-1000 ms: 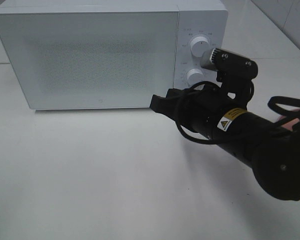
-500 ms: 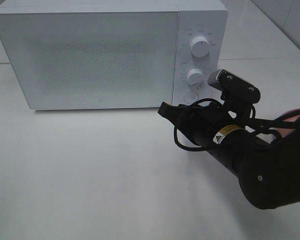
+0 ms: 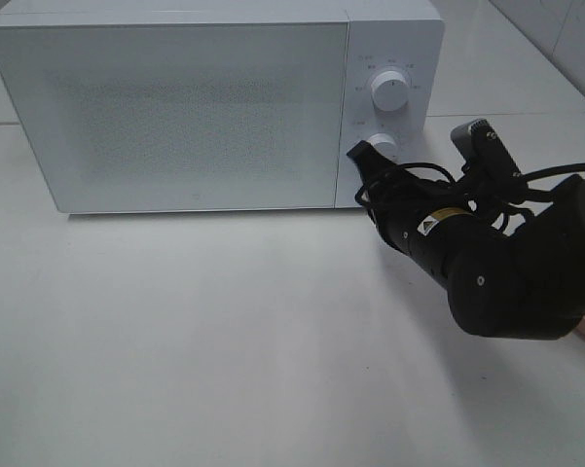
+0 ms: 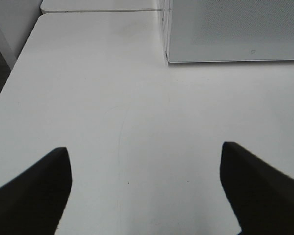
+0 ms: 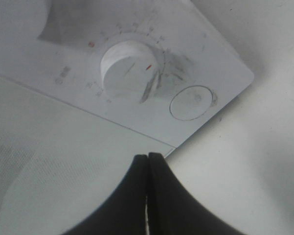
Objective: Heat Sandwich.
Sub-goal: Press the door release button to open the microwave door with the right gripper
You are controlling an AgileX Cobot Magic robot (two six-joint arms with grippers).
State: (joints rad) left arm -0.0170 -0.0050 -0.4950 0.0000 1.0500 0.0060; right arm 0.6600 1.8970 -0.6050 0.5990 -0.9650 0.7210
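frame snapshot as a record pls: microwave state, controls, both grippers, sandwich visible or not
microwave: white, closed, on the table
controls: upper knob, lower knob, round button
right gripper: shut, empty, tips pointing at the panel near the lower knob; contact unclear
left gripper: open, empty, over bare table, microwave corner ahead
sandwich: not in view

1 microwave, 2 knobs, 1 button
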